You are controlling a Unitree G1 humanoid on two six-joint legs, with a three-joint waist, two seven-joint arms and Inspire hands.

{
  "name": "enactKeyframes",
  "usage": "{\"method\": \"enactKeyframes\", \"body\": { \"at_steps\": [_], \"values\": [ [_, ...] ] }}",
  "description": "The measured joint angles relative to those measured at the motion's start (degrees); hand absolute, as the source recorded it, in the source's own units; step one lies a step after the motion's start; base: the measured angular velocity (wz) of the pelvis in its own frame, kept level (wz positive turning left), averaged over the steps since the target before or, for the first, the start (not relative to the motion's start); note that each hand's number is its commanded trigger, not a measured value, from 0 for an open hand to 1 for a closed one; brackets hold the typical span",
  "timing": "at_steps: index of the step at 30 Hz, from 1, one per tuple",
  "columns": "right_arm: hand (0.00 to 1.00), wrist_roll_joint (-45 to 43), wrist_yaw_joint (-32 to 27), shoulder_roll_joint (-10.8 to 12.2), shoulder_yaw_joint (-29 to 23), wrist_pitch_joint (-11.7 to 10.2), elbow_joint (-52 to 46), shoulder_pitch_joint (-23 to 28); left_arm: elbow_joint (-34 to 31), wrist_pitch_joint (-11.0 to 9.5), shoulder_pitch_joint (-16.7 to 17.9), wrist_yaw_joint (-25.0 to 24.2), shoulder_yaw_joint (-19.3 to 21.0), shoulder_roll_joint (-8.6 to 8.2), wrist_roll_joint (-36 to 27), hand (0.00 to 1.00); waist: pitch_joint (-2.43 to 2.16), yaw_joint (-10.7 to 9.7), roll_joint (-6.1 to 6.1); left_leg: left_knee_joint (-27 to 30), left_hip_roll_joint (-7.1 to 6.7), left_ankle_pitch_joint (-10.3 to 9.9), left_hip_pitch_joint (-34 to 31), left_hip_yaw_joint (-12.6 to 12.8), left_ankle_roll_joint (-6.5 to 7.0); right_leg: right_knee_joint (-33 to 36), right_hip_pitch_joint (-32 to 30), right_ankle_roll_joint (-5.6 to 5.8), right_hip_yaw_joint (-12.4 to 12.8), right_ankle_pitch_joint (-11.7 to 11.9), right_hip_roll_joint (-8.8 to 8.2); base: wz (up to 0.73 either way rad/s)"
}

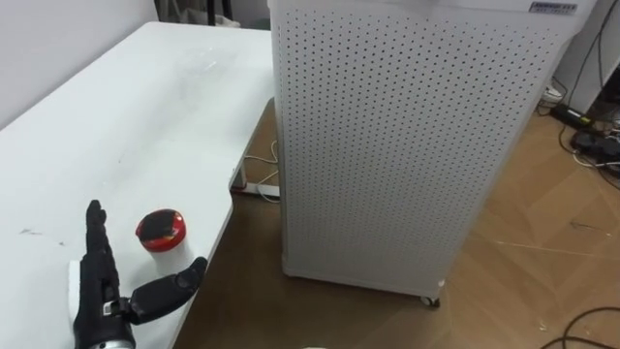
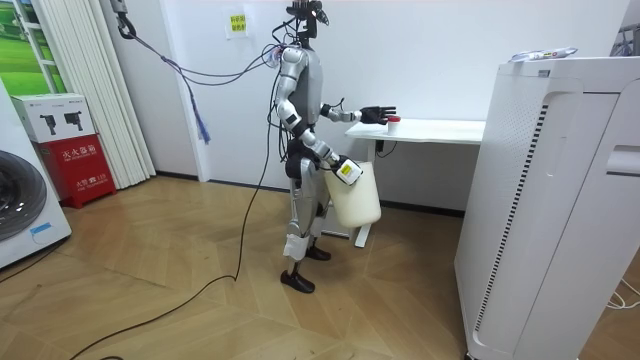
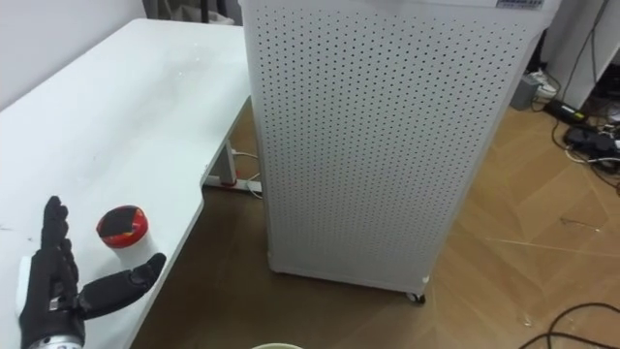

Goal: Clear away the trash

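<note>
One red-topped cup point(image 1: 162, 231) is counted on one white desk point(image 1: 145, 107). One tall perforated white cabinet point(image 1: 407, 145) is seen beside the desk. One pale container point(image 2: 358, 198) and one washing machine point(image 2: 20, 205) are counted in the room view.

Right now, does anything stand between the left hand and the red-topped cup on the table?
Nothing visible does. The left hand is open over the white table, and the red-topped cup stands just ahead of it, between the straight fingers and the thumb, with bare tabletop in the gap.
</note>
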Motion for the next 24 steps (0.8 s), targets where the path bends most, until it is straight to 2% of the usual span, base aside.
{"method": "enactKeyframes", "body": {
  "at_steps": [9, 17, 24],
  "values": [
    [1.0, 0.0, -0.07, -0.02, 0.04, 1.12, 0.0, 0.0, 0.0, 0.01, 0.0, -0.05, -0.9, 0.0, 0.0, 0.0, -0.42, -0.07, 0.76, -0.01, 0.02, 0.0, 0.04, 0.07, 0.0, 0.02, -0.05, 0.0, 0.02, 0.0, -0.01, 0.0],
    [1.0, -0.01, -0.04, -0.02, 0.04, 1.21, 0.0, 0.02, 1.26, 0.12, 0.0, -0.21, -0.9, -0.01, 0.0, 0.0, -0.48, -0.56, 0.65, -0.03, 0.01, 0.0, 0.03, 0.21, 0.0, 0.07, -0.07, 0.0, 0.12, 0.0, -0.03, 0.0],
    [1.0, -0.02, 0.11, -0.04, 0.04, 2.29, 0.0, 0.01, 3.53, 1.94, -0.07, -0.25, -1.08, -0.01, -0.01, 0.0, -0.56, -1.74, 0.43, 0.04, -0.08, 0.0, 0.0, 0.31, 0.01, 0.1, -0.05, 0.0, 0.39, 0.0, -0.03, 0.0]
  ]
}}
